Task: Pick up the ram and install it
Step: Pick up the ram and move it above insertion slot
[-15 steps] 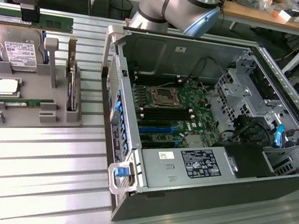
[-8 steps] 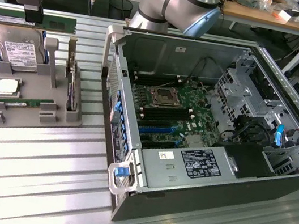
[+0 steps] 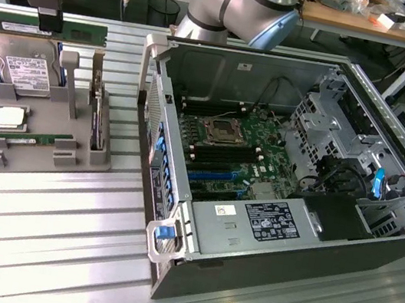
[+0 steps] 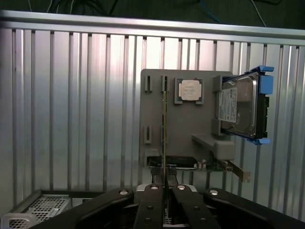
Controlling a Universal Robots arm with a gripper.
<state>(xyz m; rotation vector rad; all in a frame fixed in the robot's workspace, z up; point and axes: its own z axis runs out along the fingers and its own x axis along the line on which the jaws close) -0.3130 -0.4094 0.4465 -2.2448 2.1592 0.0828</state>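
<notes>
Currently ram (image 3: pixel 78 33) pinched edge-on within gripper (image 4: pixel 164 179), above grey holder (image 3: pixel 30 159).

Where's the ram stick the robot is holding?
At the exterior view's upper left, the ram hangs in the pincer, just above the hard drive.

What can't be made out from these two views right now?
- Exterior view: the top edge cuts off the gripper; its finger covers its grip on the ram.
- Wrist view: the ram is edge-on, label and chips hidden.
- Exterior view: the memory slots are too small to judge their latches.
- Wrist view: the gripper and bottom edge hide most of the computer case.
</notes>
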